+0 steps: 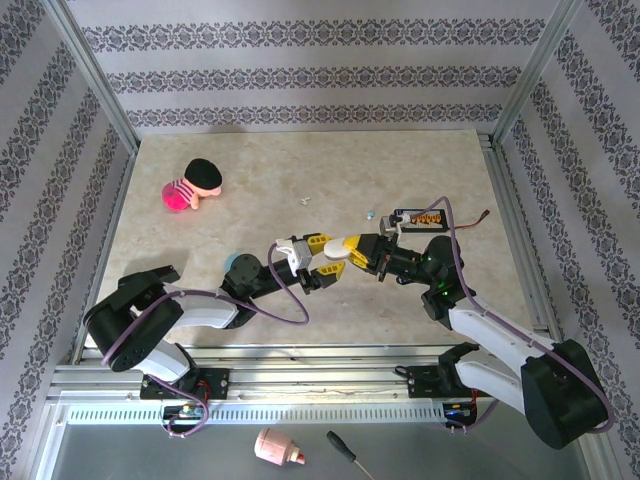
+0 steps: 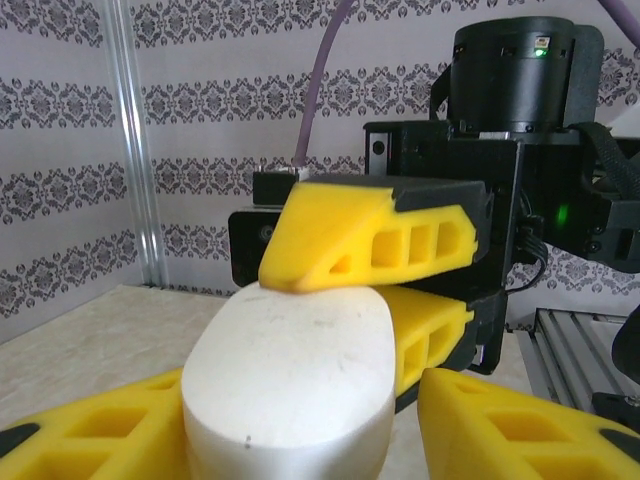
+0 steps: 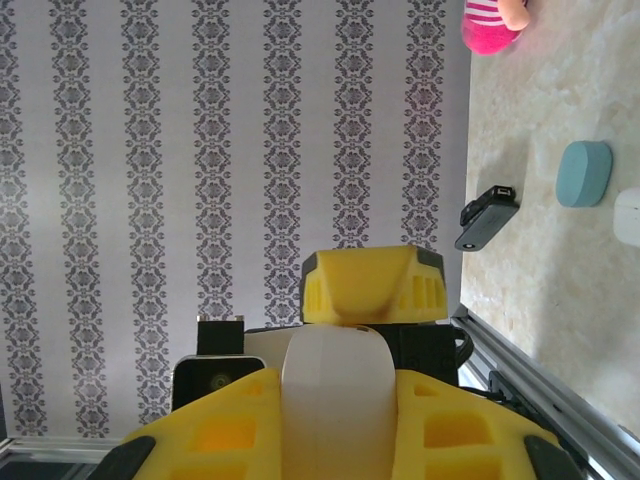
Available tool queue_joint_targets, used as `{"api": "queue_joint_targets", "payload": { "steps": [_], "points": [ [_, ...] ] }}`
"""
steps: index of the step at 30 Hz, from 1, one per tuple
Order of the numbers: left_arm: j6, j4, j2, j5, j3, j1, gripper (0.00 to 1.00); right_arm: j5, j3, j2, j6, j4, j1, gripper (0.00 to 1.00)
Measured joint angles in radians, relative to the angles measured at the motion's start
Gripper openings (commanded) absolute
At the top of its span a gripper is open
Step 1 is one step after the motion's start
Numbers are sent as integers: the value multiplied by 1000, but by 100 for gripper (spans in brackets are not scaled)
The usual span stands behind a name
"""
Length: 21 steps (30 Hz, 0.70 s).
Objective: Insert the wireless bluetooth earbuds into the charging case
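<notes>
Right end effector [image 3: 335,420] is clamping a white pebble-shaped plastic case [image 2: 290,350]; left end effector [image 2: 305,420] is straddling it, grip unclear; pale-blue oval case [image 3: 583,173] is lying nearby.

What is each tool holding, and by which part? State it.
The right tool clamps one end of the white charging case; the left tool flanks its other end, but whether it grips cannot be told.

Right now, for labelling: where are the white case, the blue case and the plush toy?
white case [image 2: 290,370]: left wrist view, rounded front face.
blue case [image 3: 583,173]: right wrist view, top surface.
plush toy [image 1: 180,192]: top view, striped pink body.
</notes>
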Motion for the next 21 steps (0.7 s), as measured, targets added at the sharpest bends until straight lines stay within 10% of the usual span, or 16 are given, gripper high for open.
{"api": "queue_joint_targets", "payload": {
  "steps": [21],
  "points": [
    [-16, 3, 14, 15, 12, 5, 40, -1, -11, -13, 9, 14, -5, 12]
  ]
}}
